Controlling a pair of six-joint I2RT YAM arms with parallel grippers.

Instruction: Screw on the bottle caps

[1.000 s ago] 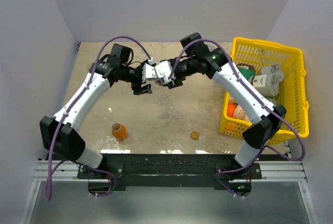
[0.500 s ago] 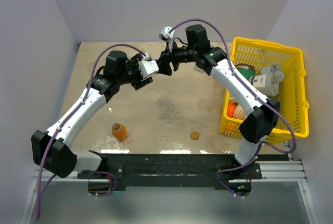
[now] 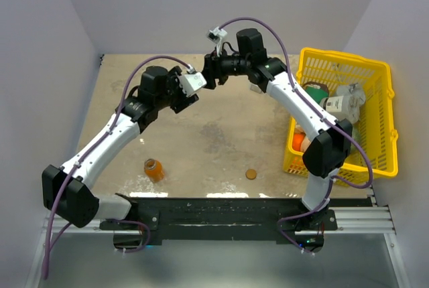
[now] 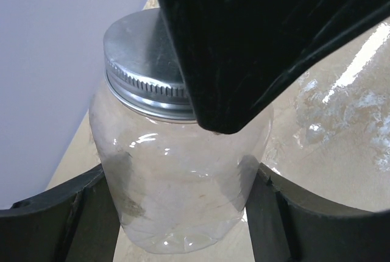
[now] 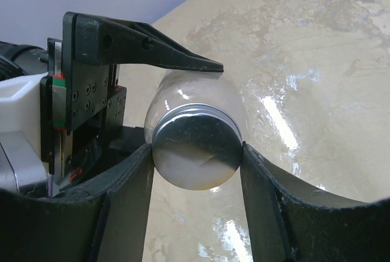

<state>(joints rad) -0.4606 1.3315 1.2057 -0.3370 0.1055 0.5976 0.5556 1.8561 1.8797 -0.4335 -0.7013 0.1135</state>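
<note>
Grip split: left fingers point(image 4: 55, 225) clamp clear bottle point(image 4: 183, 201), right fingers point(image 5: 116, 213) pinch its silver cap point(image 5: 195, 146); axis runs arm-to-arm.

Both arms arched high and inward, meeting nose to nose mid-air; left gripper point(image 3: 198, 87) clamped across clear bottle point(image 4: 177, 201) body, right gripper point(image 3: 208, 79) pinched on its silver cap point(image 5: 195, 143)
</note>
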